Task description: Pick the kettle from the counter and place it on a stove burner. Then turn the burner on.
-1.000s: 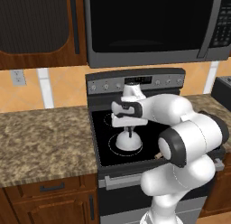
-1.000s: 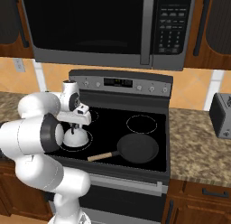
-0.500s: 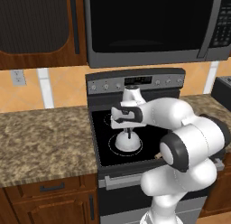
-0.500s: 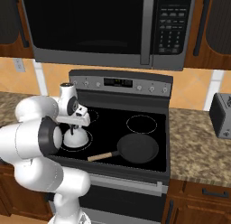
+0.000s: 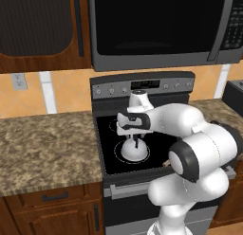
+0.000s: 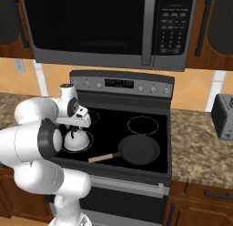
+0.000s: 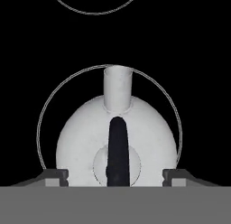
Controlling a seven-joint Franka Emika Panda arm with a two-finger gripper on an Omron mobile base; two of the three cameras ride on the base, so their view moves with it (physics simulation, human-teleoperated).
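Note:
The light grey kettle (image 5: 134, 151) (image 6: 75, 140) (image 7: 83, 137) stands upright on the front left stove burner (image 5: 118, 152) (image 6: 89, 141) (image 7: 42, 123), inside its white ring. Its black arched handle (image 7: 118, 146) runs between my fingers. My gripper (image 5: 134, 137) (image 6: 75, 128) (image 7: 115, 175) hangs straight above the kettle, open, with a fingertip (image 7: 56, 175) well clear of the handle on each side. The granite counter (image 5: 47, 149) (image 6: 195, 147) flanks the stove.
A black frying pan (image 6: 139, 149) with a wooden handle lies on the front right of the cooktop, close to the kettle. The stove's control panel (image 5: 142, 87) runs along the back, under a microwave (image 6: 104, 29). A toaster (image 6: 224, 116) stands on the right counter.
My jaws have opened and let go of the kettle's handle. The kettle stays put on the burner, and the arm has barely moved.

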